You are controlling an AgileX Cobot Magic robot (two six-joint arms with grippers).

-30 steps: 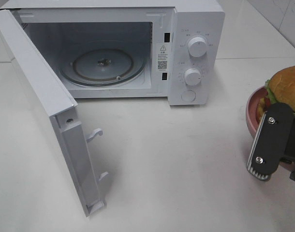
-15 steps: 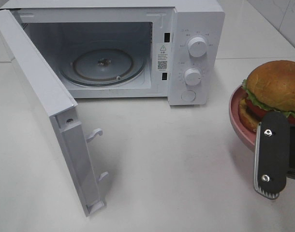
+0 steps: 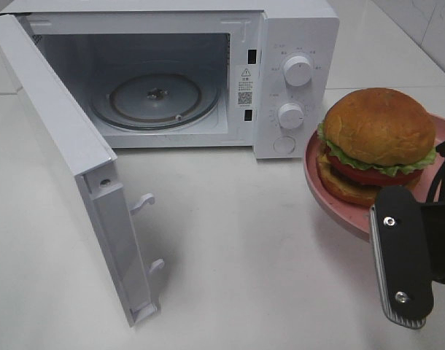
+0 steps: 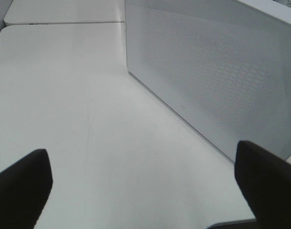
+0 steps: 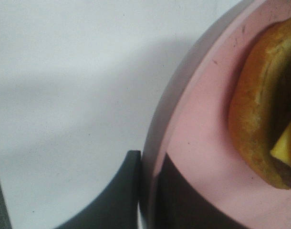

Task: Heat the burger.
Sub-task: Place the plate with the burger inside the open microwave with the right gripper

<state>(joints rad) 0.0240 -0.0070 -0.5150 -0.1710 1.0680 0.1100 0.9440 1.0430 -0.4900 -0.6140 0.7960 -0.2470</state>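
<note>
The right claw (image 5: 148, 188) was shut tight on the rim of the pink plate (image 3: 316, 171) -- one finger (image 5: 121, 195) under the edge and the other on top, with the rim pinched between them; the burger (image 3: 378, 142) sat on that plate, just past the claw's tips, not touching them; it stood upright, with its shiny brown bun on top and green lettuce, a red slice and a bit of yellow cheese showing under it. A dark shadow lay on the white table (image 3: 244, 248) under the plate's edge. The microwave (image 3: 295, 36) stood farther out from the right claw and over toward the left arm's side; its door (image 3: 69, 157) hung wide open, and the round glass tray (image 3: 155, 98) inside had nothing on it; its two white knobs (image 3: 298, 71) were on the side nearest the plate. The left claw (image 4: 145, 191) was spread wide -- nothing was between its two dark fingers (image 4: 21, 186); just ahead of it were bare table and a white dotted panel (image 4: 217, 71); I could not tell which part of the microwave that panel was.
</note>
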